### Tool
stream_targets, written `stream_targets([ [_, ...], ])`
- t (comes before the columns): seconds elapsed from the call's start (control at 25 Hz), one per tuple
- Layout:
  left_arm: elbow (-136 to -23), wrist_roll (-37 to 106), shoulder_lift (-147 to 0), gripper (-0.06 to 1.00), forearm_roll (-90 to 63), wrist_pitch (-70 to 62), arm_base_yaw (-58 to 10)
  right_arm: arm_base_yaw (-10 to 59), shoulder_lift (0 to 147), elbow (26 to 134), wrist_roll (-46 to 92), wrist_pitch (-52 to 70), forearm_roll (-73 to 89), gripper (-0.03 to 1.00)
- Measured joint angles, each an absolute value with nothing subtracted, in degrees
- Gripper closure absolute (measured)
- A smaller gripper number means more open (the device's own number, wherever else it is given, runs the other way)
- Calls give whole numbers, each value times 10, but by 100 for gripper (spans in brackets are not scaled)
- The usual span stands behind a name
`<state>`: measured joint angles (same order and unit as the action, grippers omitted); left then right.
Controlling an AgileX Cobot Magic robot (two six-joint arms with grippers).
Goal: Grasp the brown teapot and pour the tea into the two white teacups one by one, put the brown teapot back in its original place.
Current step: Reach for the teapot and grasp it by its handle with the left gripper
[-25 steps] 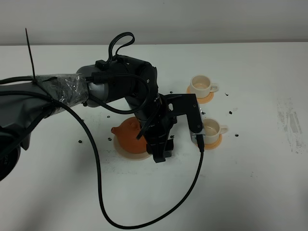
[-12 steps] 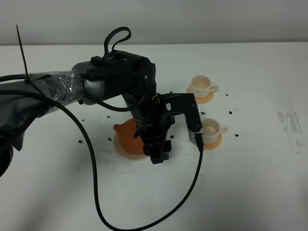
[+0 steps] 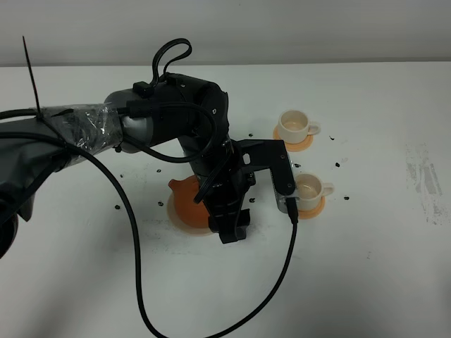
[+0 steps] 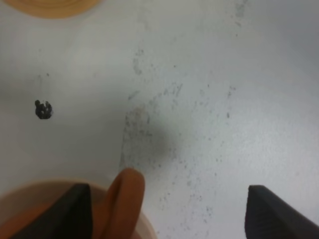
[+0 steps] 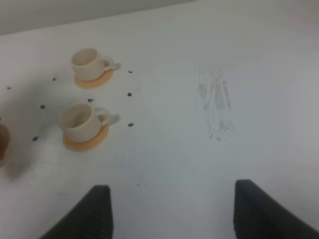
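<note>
Exterior high view shows the left arm has shifted a little over the last second, and its wrist end has settled slightly closer over the brown teapot (image 3: 187,201). More of the pot's body is now hidden under it. The pot itself looks barely moved and sits on the pale round disc (image 3: 184,224), spout pointing away from the cups.

The jaws of the left gripper (image 4: 167,199) have stayed spread wide throughout. In the left wrist view the teapot's loop handle (image 4: 124,199) stands between them, close to one finger (image 4: 75,211) and well apart from the other. Nothing is clamped. My reading is that the arm is lining up to take the handle, or has just let it go. I cannot tell whether the two white teacups (image 3: 294,124) (image 3: 309,186) hold tea, so I cannot say which.

The right gripper (image 5: 172,209) hangs off to the side with its jaws parted and empty. Both cups, on their orange coasters (image 5: 83,142), lie well beyond those jaws.

The bench (image 3: 366,267) is plain white and matte, dotted with small black specks (image 3: 337,166) around the pot and cups. A grey scuffed patch (image 3: 423,176) marks its far right side. A black cable (image 3: 141,282) loops across the bench on the side away from the wall. Behind the bench is a bare grey wall (image 3: 282,28).
</note>
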<state>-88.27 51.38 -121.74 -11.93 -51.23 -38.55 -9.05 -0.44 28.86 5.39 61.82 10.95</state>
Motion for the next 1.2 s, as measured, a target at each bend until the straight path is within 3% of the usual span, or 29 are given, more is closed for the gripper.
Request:
stream_targets([
  [0.68, -883, 512, -1217, 29, -125, -435, -385, -91, -4, 289, 54, 618, 110, 43],
  [1.2, -870, 504, -1217, 29, -122, -455, -406, -91, -4, 289, 54, 618, 110, 43],
])
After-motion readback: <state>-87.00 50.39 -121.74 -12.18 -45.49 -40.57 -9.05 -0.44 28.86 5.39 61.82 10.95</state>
